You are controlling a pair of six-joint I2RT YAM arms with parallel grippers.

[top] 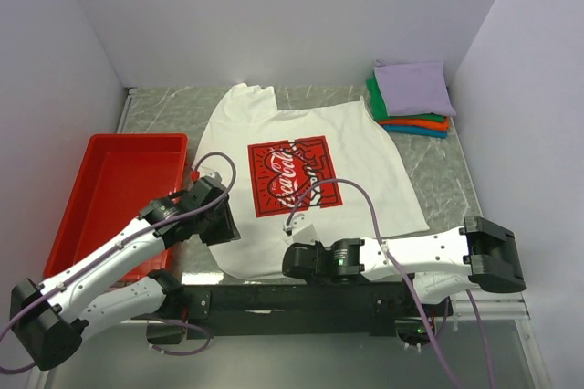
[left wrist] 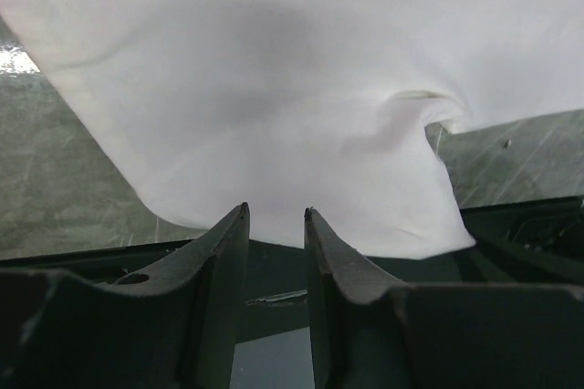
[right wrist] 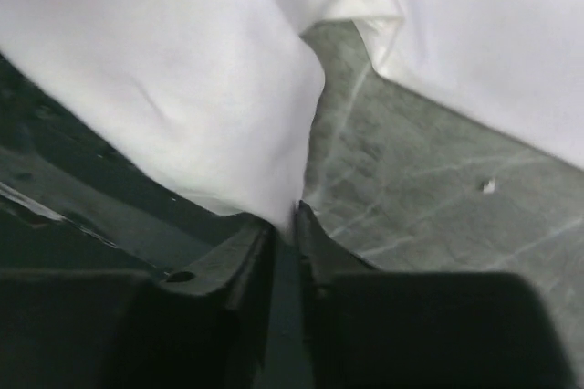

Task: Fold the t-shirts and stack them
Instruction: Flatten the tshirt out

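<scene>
The white t-shirt [top: 365,161] with the red Coca-Cola print lies spread flat on the grey table, collar to the left. My left gripper [top: 224,225] is at its near-left edge; in the left wrist view the gripper [left wrist: 276,211] is open, the white cloth [left wrist: 274,88] just beyond its tips. My right gripper [top: 292,250] is at the near edge, and in the right wrist view it [right wrist: 285,215] is opening at a fold of the white cloth [right wrist: 164,69]. A folded stack stands at the back right: lavender [top: 412,88] on top, then green [top: 372,97], orange [top: 415,121] and teal [top: 422,131].
A red plastic tray [top: 119,188] sits at the left, close beside my left arm. The black mounting rail [top: 301,296] runs along the near table edge under the shirt's edge. White walls close in the left, back and right.
</scene>
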